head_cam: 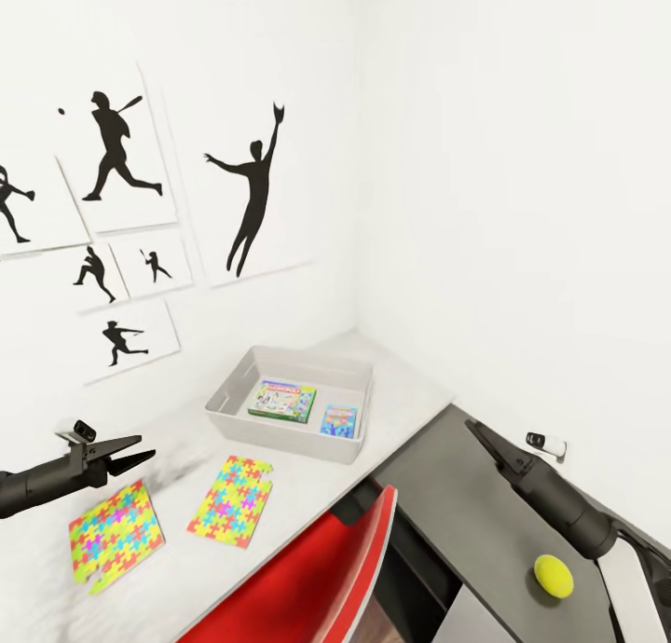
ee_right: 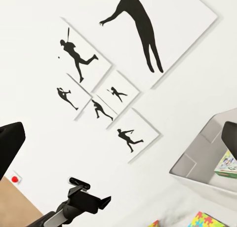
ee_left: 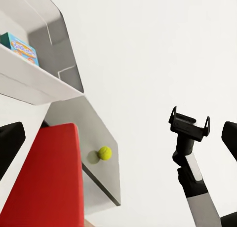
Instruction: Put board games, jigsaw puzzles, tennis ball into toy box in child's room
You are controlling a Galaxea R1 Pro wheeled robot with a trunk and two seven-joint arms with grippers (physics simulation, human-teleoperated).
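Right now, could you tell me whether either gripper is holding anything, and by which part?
Nothing is held. The left gripper hangs open well short of the puzzles, and the right gripper is empty too.

A child's room: baseball-player silhouette pictures [head_cam: 121,158], jigsaw puzzles [head_cam: 231,499] and toy box [head_cam: 280,433] on the table [head_cam: 308,522].

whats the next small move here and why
Probably lower the left gripper onto the nearer of the jigsaw puzzles. Its jaws stand open and empty held up well short of that puzzle, which lies flat on the table outside the toy box. Two board games already lie in the tub. The right gripper is nearer the tennis ball.
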